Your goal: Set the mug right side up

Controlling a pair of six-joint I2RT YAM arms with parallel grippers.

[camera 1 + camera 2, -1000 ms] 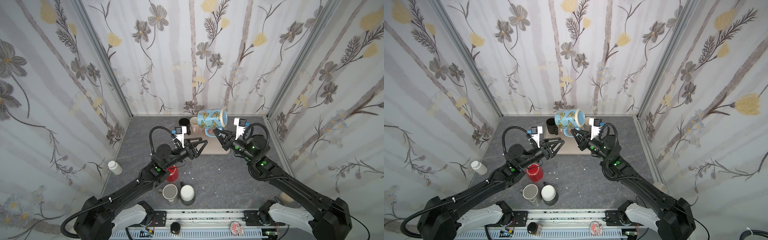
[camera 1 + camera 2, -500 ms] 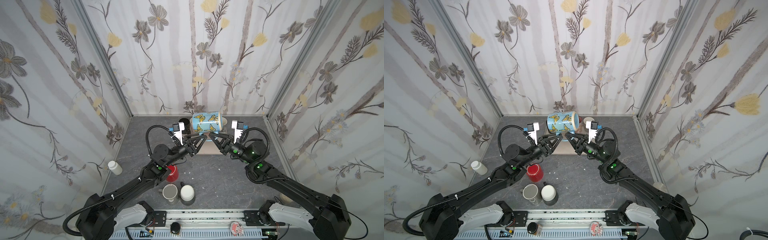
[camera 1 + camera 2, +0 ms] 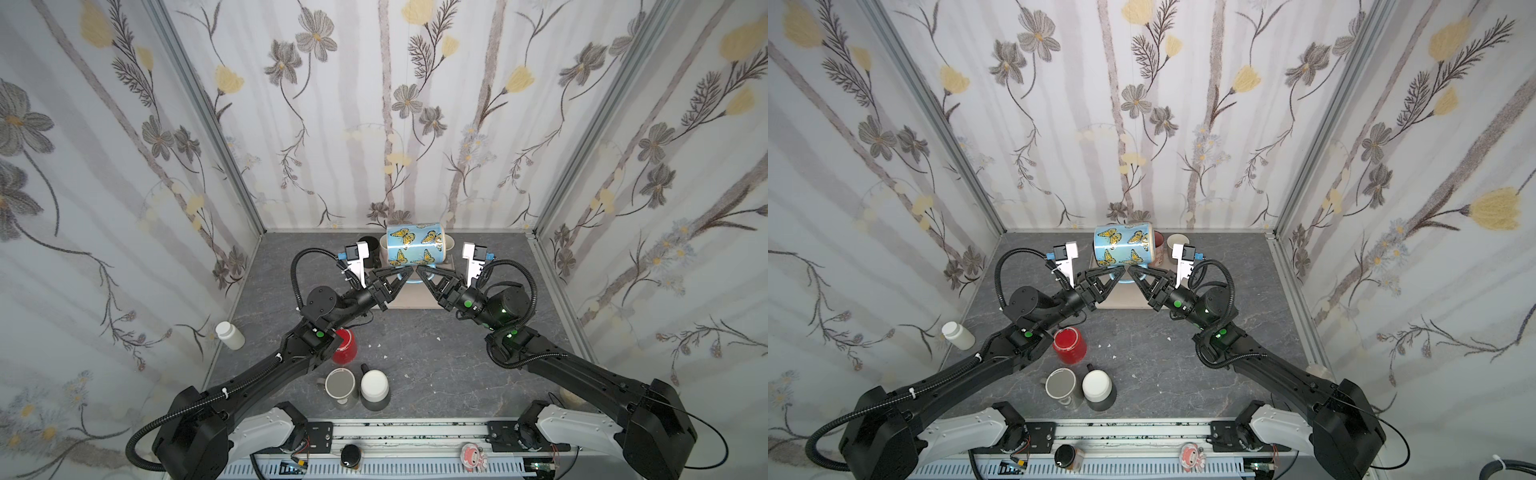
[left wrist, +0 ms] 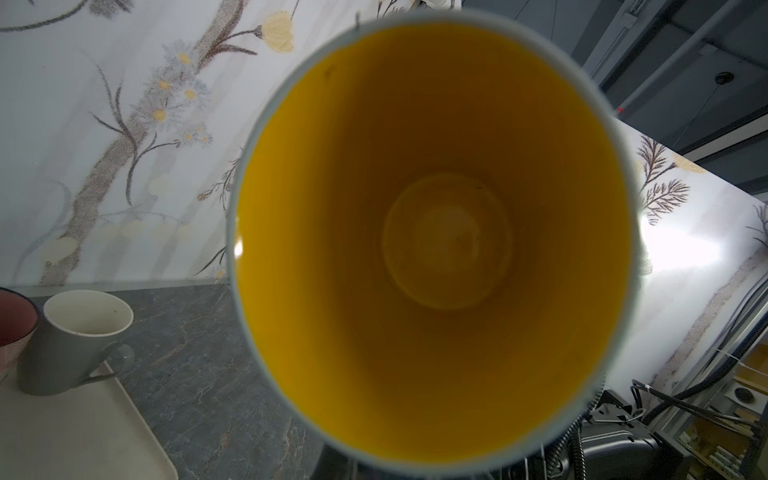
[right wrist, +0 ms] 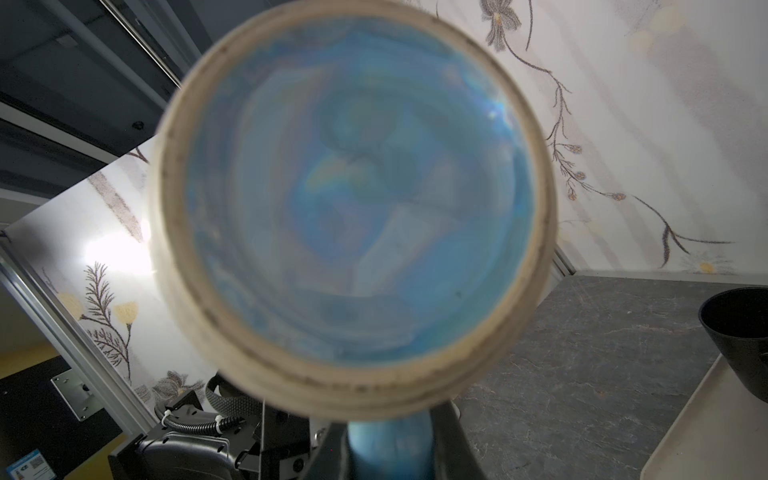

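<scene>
We see the sky-blue ceramic mug with orange butterflies (image 3: 413, 245) (image 3: 1121, 247) held in the air on its side, above the beige rectangular tray (image 3: 415, 301) near the back edge of the grey marbled worktop (image 3: 432, 374). Its yellow-glazed mouth (image 4: 432, 232) faces the left arm and its cream-ringed blue base (image 5: 353, 199) faces the right arm. Its blue handle hangs below the body.

The right gripper (image 3: 420, 271) (image 3: 1132, 270) has its jaws pinching that handle, which shows between them in the right wrist view. The left gripper (image 3: 408, 271) (image 3: 1121, 270) has its jaws pressed together, their tips at the handle from the opposite side. We cannot tell whether they clamp any of it.

On the tray's left end stands a black tapered cup (image 3: 371, 249) (image 5: 735, 340). At its right end stand a grey mug with a white inside (image 3: 1177, 242) (image 4: 70, 345) and, just beside it, a dusty-pink cup (image 3: 1158, 251), mostly hidden behind the blue mug.

Near the front edge, a red translucent cup (image 3: 345, 350) sits partly under the left arm. A grey mug, mouth up (image 3: 340, 384), touches a dark mug turned base up (image 3: 374, 388). A white plastic bottle (image 3: 229, 336) stands at the left edge.
</scene>
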